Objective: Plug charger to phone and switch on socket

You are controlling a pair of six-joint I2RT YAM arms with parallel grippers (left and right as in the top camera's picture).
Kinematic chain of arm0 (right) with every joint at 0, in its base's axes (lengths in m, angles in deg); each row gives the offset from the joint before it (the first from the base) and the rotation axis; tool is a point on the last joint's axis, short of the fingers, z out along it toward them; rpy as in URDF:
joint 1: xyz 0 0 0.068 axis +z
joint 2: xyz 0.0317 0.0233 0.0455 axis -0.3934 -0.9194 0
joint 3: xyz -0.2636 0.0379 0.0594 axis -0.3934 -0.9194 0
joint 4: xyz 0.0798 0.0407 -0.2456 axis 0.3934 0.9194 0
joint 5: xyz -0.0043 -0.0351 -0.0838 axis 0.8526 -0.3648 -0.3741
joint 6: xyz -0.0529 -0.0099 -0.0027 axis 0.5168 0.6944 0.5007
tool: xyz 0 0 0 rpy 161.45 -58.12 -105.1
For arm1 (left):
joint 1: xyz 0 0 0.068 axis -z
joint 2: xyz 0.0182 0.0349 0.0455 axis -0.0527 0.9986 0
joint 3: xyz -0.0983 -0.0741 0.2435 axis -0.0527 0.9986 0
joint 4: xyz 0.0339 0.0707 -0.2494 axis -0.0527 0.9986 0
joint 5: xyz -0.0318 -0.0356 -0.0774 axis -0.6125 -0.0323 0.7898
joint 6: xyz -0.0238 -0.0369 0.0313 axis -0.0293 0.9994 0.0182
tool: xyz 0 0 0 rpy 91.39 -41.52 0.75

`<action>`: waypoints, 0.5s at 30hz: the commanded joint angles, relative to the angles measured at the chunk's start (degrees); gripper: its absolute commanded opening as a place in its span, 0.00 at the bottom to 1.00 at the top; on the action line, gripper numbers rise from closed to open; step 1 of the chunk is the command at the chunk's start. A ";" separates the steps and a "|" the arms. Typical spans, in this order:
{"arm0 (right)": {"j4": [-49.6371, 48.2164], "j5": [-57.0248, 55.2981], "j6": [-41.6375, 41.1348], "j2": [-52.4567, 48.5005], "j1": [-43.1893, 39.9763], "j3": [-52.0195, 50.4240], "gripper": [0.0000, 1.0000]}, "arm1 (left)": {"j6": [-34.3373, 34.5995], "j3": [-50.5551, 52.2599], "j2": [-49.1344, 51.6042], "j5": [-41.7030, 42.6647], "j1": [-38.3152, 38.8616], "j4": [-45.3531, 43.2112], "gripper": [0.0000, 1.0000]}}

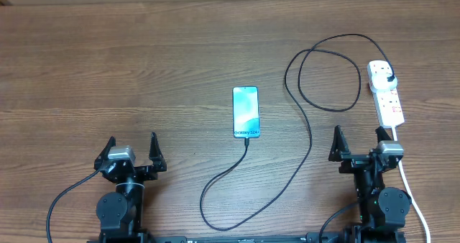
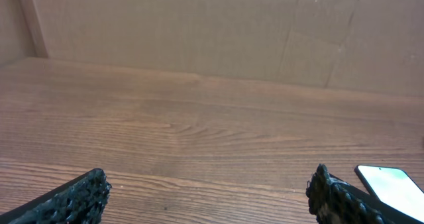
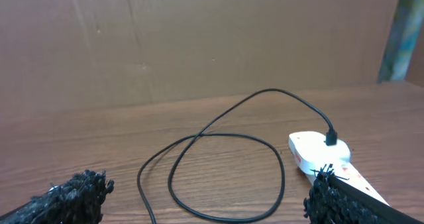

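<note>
The left gripper [image 1: 131, 144] is held well above the near left of the wooden table [image 1: 144, 56]. Its fingers are spread wide and hold nothing, and the left wrist view shows only bare wood between them. The right gripper [image 1: 358, 135] sits at the near right in the same way, parted and empty.

The nearest task thing to the right gripper is the power strip [image 1: 386, 92]. It lies just beyond and slightly to the right of that gripper, with its white cord [image 1: 413, 193] trailing back past the arm. The black plug [image 1: 388, 78] sits in an outlet near the far end of the strip.

From the plug the charger cable [image 1: 309, 142] curls into a loop and runs toward the near edge. It then bends back up to the bottom edge of the phone [image 1: 245, 112]. The phone lies flat, screen up and lit, mid-table between the two arms and well apart from both. The connector tip [image 1: 246, 138] appears to meet the phone's port, though it is too small to tell whether it is fully seated.

By this layout the plugging-in looks done or nearly done, so the step in hand is probably the socket. The switches [image 1: 392, 106] are too small to tell whether any is on. The next move likely falls to the right arm, which would reach forward with a fingertip over the switch beside the occupied outlet and press down. It would have to do this without nudging the plug or dragging the cable.
</note>
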 commanded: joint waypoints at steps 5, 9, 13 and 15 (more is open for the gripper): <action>0.09 -3.13 -3.78 0.68 0.90 -0.63 1.00 | 0.15 0.20 -0.66 0.35 -0.31 -0.04 0.99; 0.07 -2.23 -1.73 0.68 1.05 -0.63 1.00 | 0.15 0.20 -0.66 0.35 -0.31 -0.04 1.00; 0.07 -2.16 -2.25 0.68 1.05 -0.63 1.00 | 0.15 0.20 -0.66 0.35 -0.31 -0.04 0.99; 0.07 -2.19 -2.23 0.68 1.09 -0.63 1.00 | 0.15 0.20 -0.66 0.35 -0.31 -0.04 1.00</action>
